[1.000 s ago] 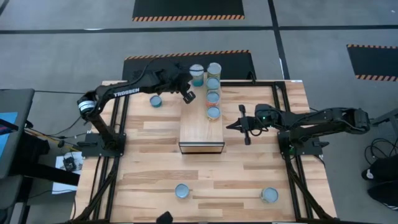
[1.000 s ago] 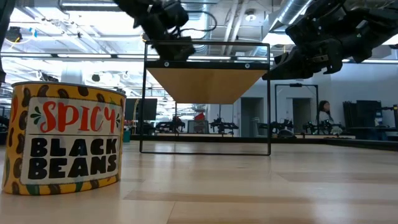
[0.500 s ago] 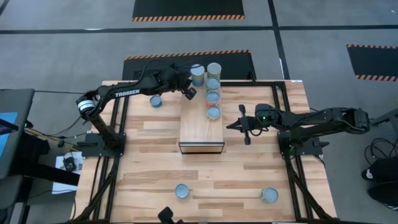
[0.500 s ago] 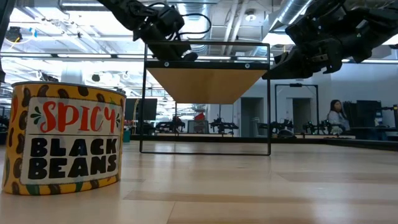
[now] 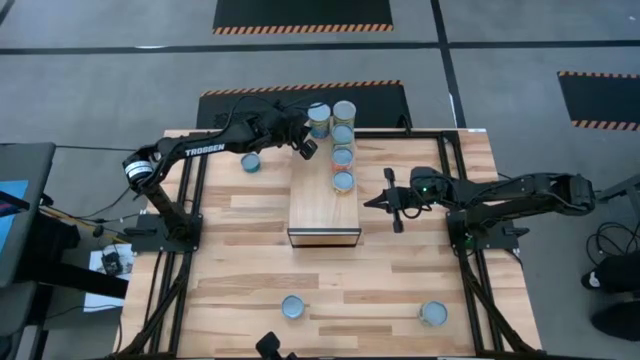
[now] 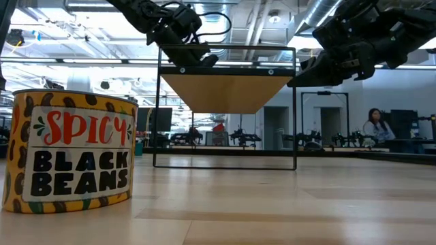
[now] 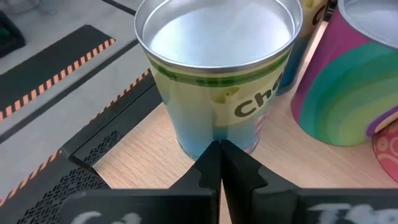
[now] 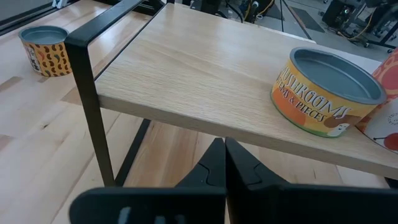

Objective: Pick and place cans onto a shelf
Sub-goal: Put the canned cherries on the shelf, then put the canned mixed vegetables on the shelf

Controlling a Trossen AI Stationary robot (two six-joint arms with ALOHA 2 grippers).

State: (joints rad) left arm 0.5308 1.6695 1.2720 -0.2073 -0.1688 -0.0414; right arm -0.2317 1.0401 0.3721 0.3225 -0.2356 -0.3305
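Observation:
The shelf (image 5: 323, 205) stands mid-table on a dark metal frame. Several cans sit at its far end: a pale blue one (image 5: 318, 120), a rainbow one (image 7: 348, 81), and an orange mushroom can (image 8: 333, 93) nearest the middle. My left gripper (image 5: 304, 150) is shut over the shelf's far left part, its tips (image 7: 219, 148) just short of the blue can's foot (image 7: 217, 134). My right gripper (image 5: 372, 201) is shut, waiting off the shelf's right side, lower than the shelf top (image 8: 205, 74).
One can (image 5: 250, 162) stands on the table left of the shelf. Two more cans (image 5: 292, 307) (image 5: 433, 314) stand near the front edge. The black beans can (image 6: 71, 153) is close to the low camera. One person sits in the room beyond.
My left gripper has tipped up toward level and edged a little toward the blue can at the shelf's far end, then held still. It has stayed shut.

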